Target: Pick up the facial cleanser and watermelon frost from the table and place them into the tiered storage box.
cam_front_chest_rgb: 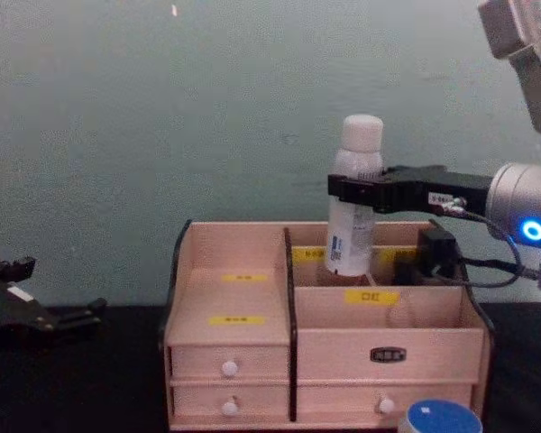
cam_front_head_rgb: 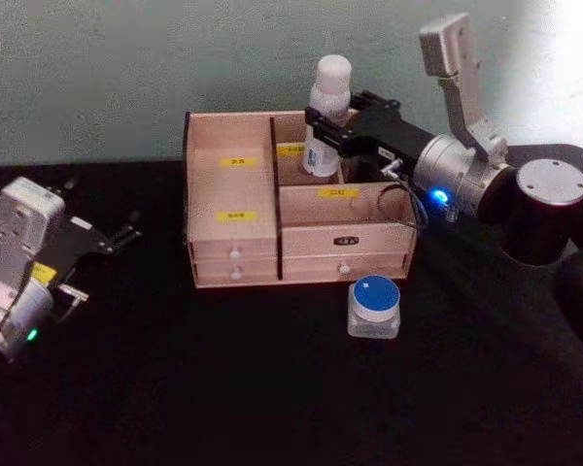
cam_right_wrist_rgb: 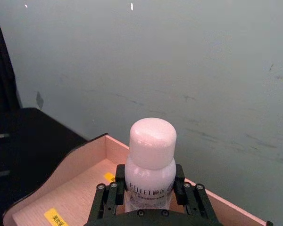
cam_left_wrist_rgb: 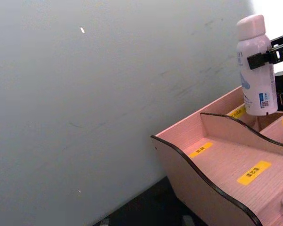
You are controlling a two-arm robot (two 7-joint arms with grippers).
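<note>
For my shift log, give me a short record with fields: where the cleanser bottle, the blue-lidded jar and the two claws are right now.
tiered storage box: on the black table, drawers shut
facial cleanser: upright, over its back right compartment
right claw: shut on the facial cleanser
watermelon frost: on the table, before the right drawers
left claw: parked left of the box

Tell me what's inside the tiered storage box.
The facial cleanser, clamped in the right gripper, hangs with its base inside the back right compartment of the tiered storage box. The closed drawers hide whatever they hold.
</note>
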